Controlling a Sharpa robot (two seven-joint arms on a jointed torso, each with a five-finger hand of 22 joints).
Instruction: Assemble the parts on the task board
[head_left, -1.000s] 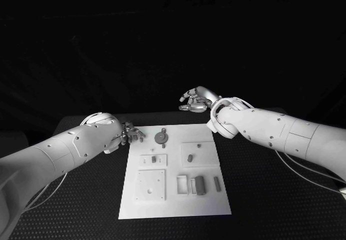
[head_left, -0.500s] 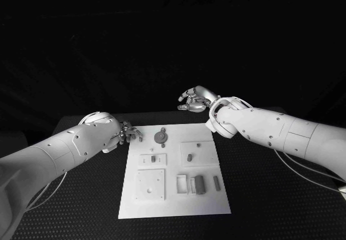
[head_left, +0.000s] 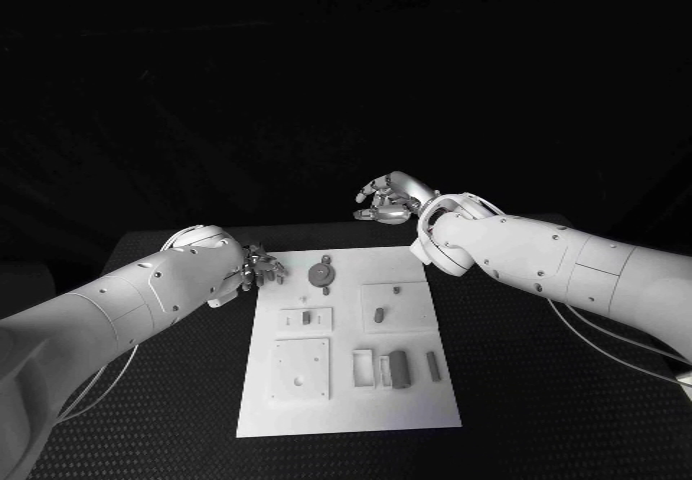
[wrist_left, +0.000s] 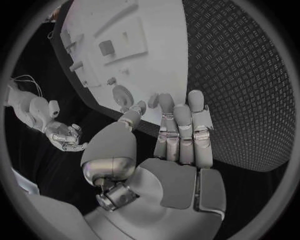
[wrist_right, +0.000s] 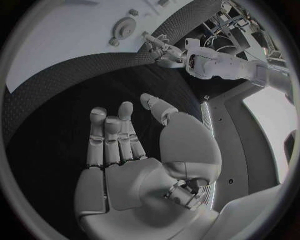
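Both of my hands held nothing. My left hand (head_left: 260, 268) hovered at the far left corner of the task board (head_left: 289, 412), its silver fingers (wrist_left: 181, 125) lying straight and close together over the textured black table (head_left: 548, 400), the rounded thumb out to one side. My right hand (head_left: 387, 199) hung beyond the board's far edge, well apart from it; from its own wrist camera the palm was flat, the fingers (wrist_right: 109, 135) stretched out side by side and empty, the thumb set apart from them.

The board was a smooth, flat white rectangle lying lengthwise in the middle of the table. Near its far edge sat a round grey disc part (head_left: 323, 271) with small tabs at its near and far sides. Just beside it, toward me, lay a small pale peg (head_left: 303, 279). Toward the middle, a raised square plate (head_left: 395, 306) carried a short upright grey piece (head_left: 378, 315), and a smaller rectangular plate (head_left: 307, 319) to its left held a little dark block. Nearer me lay a larger square plate (head_left: 302, 370) with small holes, a white box-shaped frame (head_left: 364, 368), a chunky grey block (head_left: 400, 368) and a slim grey bar (head_left: 433, 366) standing side by side.

The table's surface showed a fine diamond-tread pattern in my left wrist camera.
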